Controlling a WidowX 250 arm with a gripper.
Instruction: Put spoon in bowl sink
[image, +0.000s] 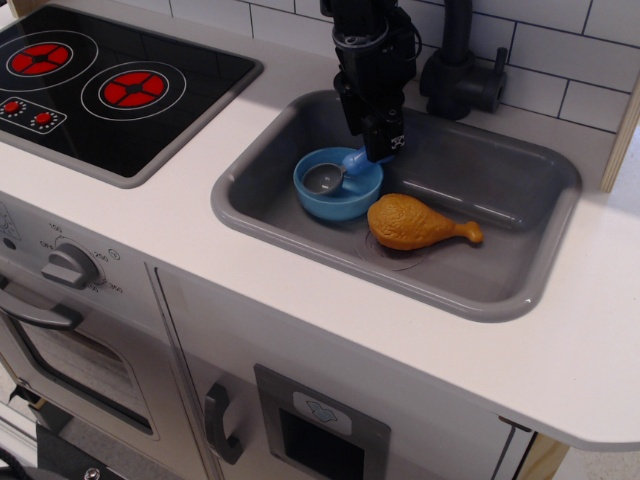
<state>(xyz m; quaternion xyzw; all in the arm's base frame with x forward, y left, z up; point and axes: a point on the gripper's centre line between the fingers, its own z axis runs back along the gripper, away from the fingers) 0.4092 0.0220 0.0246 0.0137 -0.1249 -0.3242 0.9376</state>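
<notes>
The light-blue bowl (338, 197) stands in the left part of the grey sink (500, 190). The spoon's grey scoop (322, 179) lies inside the bowl. Its light-blue handle (352, 160) slants up over the bowl's back rim to my gripper (377, 150). The black gripper hangs straight down over the bowl's back edge. Its fingers look closed on the end of the handle, which is hidden between them.
An orange-brown drumstick (415, 223) lies in the sink just right of the bowl. A black tap (458, 70) stands behind the sink. A black stovetop (100, 80) is at the left, set in the white countertop (190, 220).
</notes>
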